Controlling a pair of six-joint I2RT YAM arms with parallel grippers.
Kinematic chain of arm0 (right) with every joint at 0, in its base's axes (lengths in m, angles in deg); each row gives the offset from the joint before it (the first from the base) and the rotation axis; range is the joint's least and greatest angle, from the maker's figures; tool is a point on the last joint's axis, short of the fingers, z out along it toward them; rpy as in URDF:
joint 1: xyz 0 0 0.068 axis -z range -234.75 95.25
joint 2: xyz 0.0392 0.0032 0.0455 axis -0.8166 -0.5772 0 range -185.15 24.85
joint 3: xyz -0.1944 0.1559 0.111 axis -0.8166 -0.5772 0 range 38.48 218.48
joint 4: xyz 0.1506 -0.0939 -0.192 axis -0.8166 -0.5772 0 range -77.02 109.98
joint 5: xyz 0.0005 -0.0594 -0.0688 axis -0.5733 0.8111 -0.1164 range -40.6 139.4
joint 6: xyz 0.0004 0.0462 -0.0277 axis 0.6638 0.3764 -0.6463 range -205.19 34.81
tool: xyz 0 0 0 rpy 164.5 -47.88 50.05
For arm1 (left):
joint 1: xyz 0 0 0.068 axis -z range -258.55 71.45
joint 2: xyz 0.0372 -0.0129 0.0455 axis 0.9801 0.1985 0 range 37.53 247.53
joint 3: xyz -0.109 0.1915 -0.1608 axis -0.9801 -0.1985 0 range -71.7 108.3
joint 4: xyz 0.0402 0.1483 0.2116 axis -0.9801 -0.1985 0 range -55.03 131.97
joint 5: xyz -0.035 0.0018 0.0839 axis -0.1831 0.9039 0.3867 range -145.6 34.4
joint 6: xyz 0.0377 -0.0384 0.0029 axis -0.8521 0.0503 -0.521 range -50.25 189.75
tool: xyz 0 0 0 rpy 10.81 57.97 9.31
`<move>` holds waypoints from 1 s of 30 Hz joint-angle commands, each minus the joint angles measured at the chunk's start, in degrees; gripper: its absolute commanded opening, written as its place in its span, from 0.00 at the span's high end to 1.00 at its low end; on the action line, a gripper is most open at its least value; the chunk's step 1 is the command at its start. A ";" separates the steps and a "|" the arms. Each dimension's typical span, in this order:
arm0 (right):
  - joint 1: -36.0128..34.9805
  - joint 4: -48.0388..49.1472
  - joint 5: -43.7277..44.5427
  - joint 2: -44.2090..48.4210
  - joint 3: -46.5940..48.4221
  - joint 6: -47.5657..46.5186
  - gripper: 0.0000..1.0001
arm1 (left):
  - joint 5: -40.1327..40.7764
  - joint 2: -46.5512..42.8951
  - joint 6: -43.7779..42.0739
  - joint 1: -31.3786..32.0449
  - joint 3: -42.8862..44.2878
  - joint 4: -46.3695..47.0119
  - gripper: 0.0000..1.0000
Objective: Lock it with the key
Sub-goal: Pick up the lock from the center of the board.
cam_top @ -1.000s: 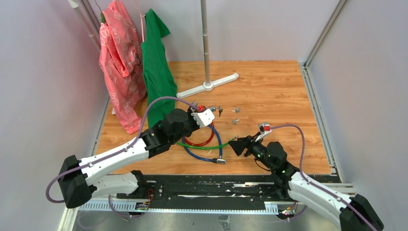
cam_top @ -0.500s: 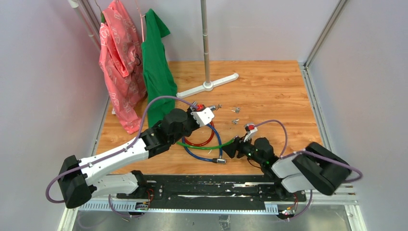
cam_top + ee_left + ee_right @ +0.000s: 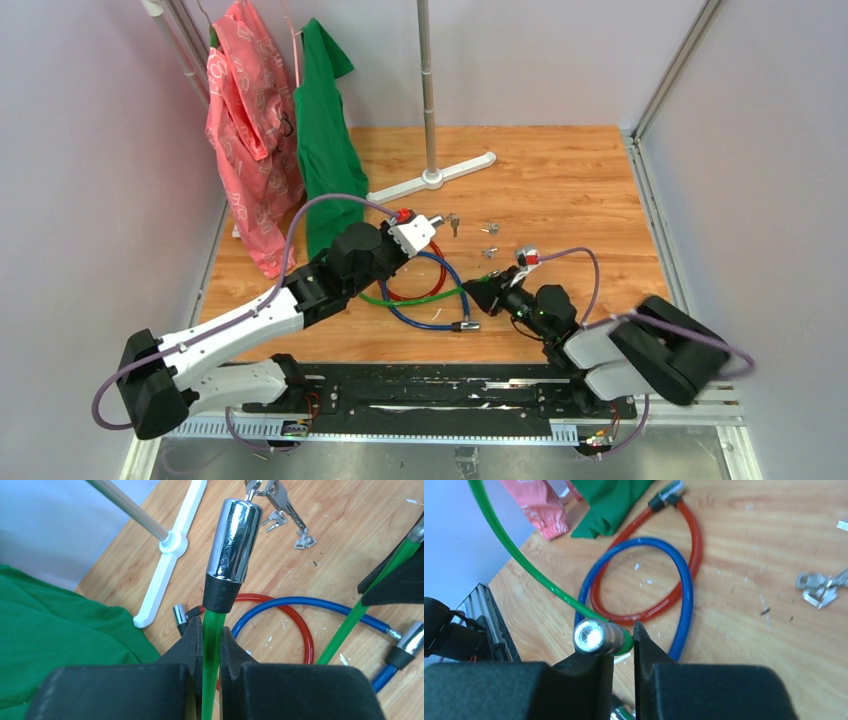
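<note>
A green cable (image 3: 212, 645) ends in a chrome lock barrel (image 3: 235, 535). My left gripper (image 3: 212, 635) is shut on the cable just below the barrel's black collar and holds it above the floor (image 3: 432, 222). A bunch of small silvery keys (image 3: 280, 500) hangs at the barrel's far end; whether the key sits in the keyhole I cannot tell. The cable's other end, a metal plug (image 3: 591, 636), lies at the tips of my right gripper (image 3: 623, 640). Its jaws are drawn narrow around the green cable right behind the plug (image 3: 490, 293).
A red cable (image 3: 420, 295) and a blue cable (image 3: 440, 320) lie looped on the wooden floor between the arms. Loose keys (image 3: 490, 228) lie further back. A rack's white foot (image 3: 432, 178) and pole stand behind, with green (image 3: 325, 150) and pink (image 3: 245, 130) garments hanging at left.
My right gripper has swung in toward the green cable's plug end and its jaws have closed from wide to narrow. The left gripper has shifted slightly with the lock barrel, and the blue cable's end moved.
</note>
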 commanded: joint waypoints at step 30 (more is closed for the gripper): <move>-3.12 -100.69 -13.41 23.80 51.91 -17.28 1.00 | -4.10 -1.66 1.28 1.21 0.72 4.58 1.00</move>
